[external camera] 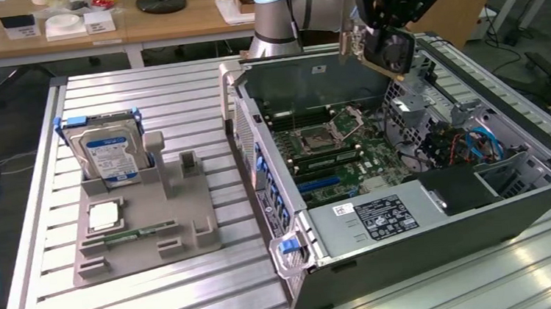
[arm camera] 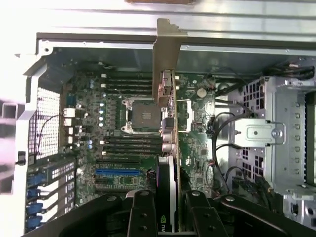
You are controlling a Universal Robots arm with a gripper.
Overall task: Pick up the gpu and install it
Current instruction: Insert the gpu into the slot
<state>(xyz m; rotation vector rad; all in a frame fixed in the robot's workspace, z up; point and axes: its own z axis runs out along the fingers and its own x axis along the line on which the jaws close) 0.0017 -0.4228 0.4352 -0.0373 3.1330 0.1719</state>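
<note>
A: Where is the gpu [external camera: 388, 48] found?
B: It is gripped on edge between the black fingers [arm camera: 143, 215] of the gripper [external camera: 389, 29]. It is held above the open computer case [external camera: 440, 241], apart from the motherboard [arm camera: 196, 121].
A: What shapes and edges are seen?
B: A thin dark card is seen, with a flat silver bracket [arm camera: 167, 44] at its far end. The green board is enclosed by grey metal walls.

black gpu [external camera: 390, 51] with silver bracket [arm camera: 166, 54], grey computer case [external camera: 430, 245], green motherboard [external camera: 356, 170], silver hard drive [external camera: 107, 149] with blue-white label, grey holder [external camera: 141, 259], silver ribbed table [external camera: 152, 90]
</note>
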